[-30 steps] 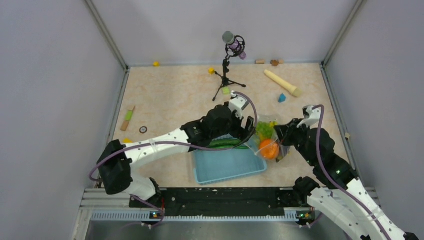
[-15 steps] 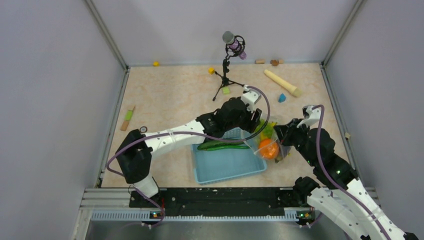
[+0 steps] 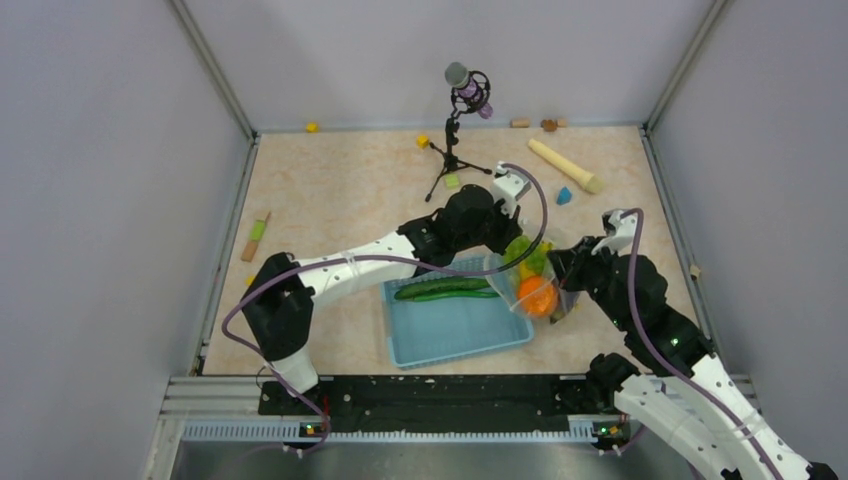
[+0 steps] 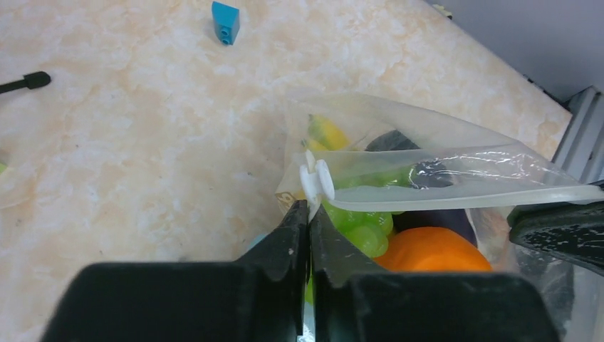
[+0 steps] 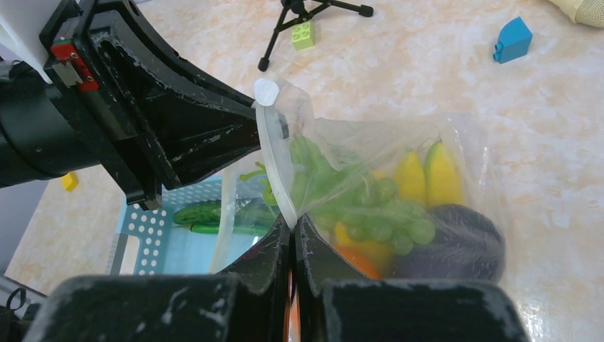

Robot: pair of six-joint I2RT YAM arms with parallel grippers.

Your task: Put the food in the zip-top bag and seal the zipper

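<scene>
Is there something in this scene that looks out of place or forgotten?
Yes. The green cucumber lies in the blue basket, outside the zip-top bag, while the left gripper and the right gripper both pinch the bag's mouth. It looks odd because closing the bag now would leave that piece out.

L gripper [image 4: 308,214] moved fr. basket [image 3: 460,335] to zip-top bag [image 4: 441,171] mouth — jaws went wide to pinched.
</scene>
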